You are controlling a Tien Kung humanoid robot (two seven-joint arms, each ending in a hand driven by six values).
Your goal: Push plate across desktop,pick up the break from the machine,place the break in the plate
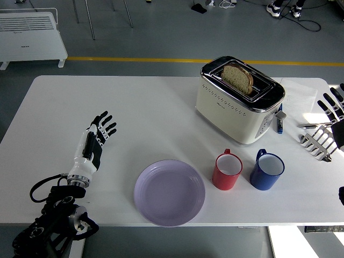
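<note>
Left hand (97,138) hovers spread, well left of the lavender plate (170,192), right hand (334,107) spread at the counter's (134,107) edge, bread (238,78) standing in the toaster (239,102).

One worktop (161,107). One plate (170,192), lilac. Two mugs: one red (227,171), one blue (266,171). One toaster (239,100) with one slice of bread (237,77) in it. One metal rack (319,141) at the right edge. Two robot hands: left (95,141), right (334,110).

Black-and-white left hand (95,141), looped cable
</note>
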